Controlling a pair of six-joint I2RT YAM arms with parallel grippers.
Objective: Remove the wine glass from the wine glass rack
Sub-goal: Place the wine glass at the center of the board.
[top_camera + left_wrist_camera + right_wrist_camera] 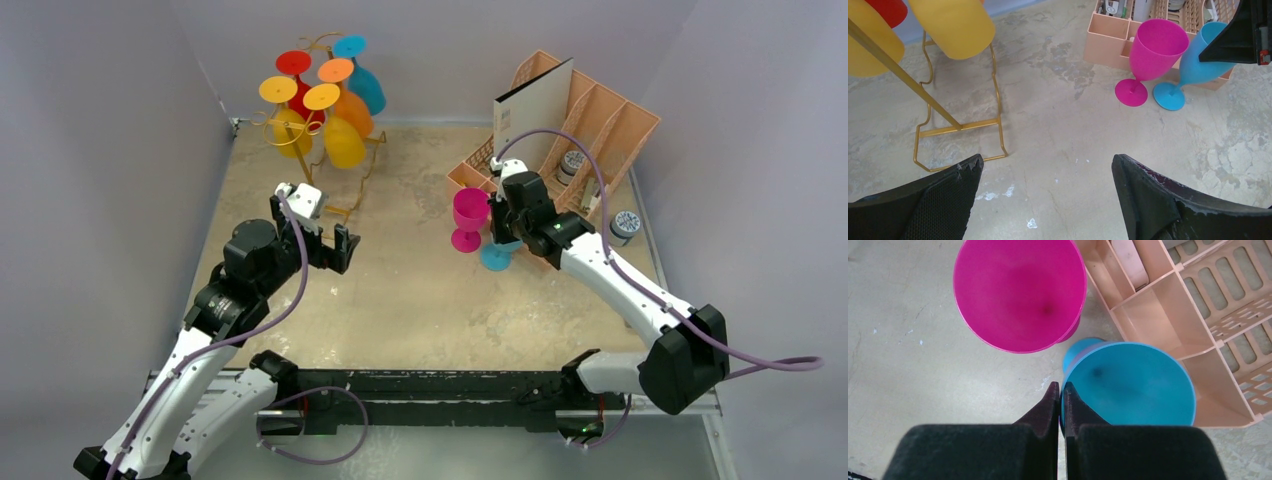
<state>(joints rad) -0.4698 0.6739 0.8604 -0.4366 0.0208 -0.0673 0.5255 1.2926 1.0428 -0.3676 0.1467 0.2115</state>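
Right gripper (1059, 387) pinched shut on the rim of blue wine glass (1130, 385). Glass is off and well right of wine glass rack (923, 92), beside pink glass (1018, 290). Left gripper (1047, 162) spread wide, empty, just in front of the rack's base.

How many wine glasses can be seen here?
7. Five hang upside down on the rack: red, cyan, orange and two yellow. A pink glass and a blue glass stand on the table beside the organiser. More may hide behind those.

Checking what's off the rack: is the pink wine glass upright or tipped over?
Upright: the pink wine glass stands on its foot on the table, bowl opening upward.
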